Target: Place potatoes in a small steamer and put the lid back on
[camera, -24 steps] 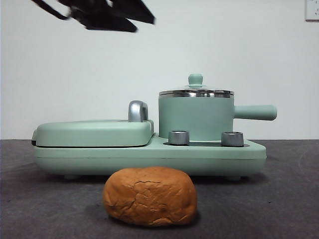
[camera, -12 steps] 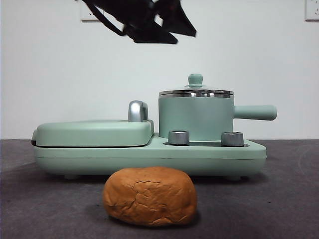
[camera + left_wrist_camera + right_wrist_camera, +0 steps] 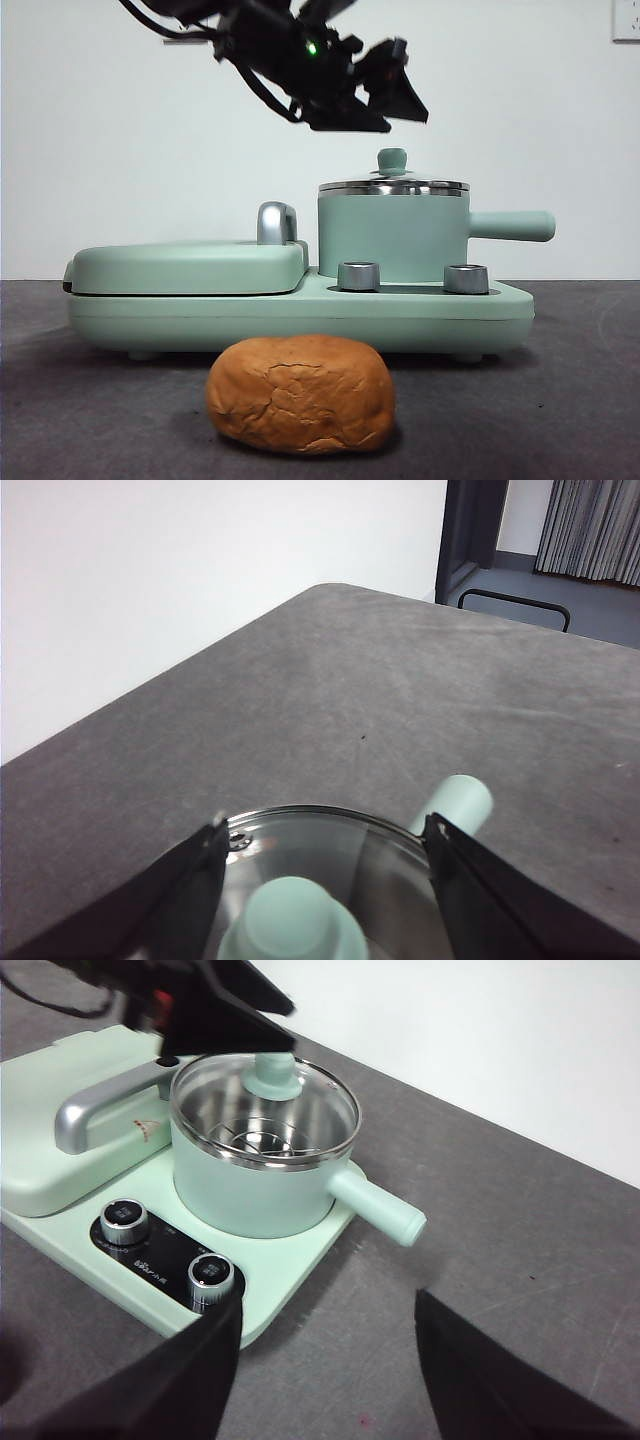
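The steamer [image 3: 262, 1182] stood on the mint cooker base [image 3: 300, 1290], its handle [image 3: 377, 1205] reaching out past the base over the grey desk [image 3: 520, 1240]. The glass lid [image 3: 300, 1110] sat on its rim, knob [image 3: 273, 1075] up. The left tool [image 3: 215, 1020] hung just above the knob. The right tool [image 3: 325, 1360] stood well apart from the steamer, jaws spread. Two knobs [image 3: 168, 1245] faced it.
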Robot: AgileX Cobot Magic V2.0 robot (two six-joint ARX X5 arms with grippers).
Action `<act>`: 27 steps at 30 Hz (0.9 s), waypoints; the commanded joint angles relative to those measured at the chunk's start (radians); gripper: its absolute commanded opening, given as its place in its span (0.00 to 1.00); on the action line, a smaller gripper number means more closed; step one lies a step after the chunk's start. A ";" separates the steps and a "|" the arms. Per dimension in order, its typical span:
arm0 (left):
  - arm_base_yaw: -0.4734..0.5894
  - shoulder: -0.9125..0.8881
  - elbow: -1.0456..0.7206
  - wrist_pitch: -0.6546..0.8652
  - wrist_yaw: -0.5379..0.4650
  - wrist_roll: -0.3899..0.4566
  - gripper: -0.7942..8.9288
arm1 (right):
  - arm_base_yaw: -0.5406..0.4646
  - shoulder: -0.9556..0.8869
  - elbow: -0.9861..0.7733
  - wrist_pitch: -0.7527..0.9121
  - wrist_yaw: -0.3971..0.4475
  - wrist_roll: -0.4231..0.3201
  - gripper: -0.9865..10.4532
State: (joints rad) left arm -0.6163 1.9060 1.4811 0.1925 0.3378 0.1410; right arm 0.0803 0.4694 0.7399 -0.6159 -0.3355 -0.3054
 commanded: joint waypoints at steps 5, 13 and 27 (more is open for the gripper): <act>-0.002 0.077 0.046 0.008 -0.003 -0.005 0.39 | 0.016 0.006 0.019 0.010 0.003 0.018 0.32; 0.008 0.084 0.046 -0.018 -0.035 -0.004 0.39 | 0.017 0.006 0.019 0.010 0.003 0.018 0.32; 0.020 0.102 0.046 -0.037 -0.031 -0.004 0.30 | 0.017 0.006 0.019 0.010 0.003 0.018 0.32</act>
State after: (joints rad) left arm -0.5922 1.9720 1.4998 0.1566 0.3134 0.1379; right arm 0.0929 0.4694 0.7399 -0.6159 -0.3355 -0.3054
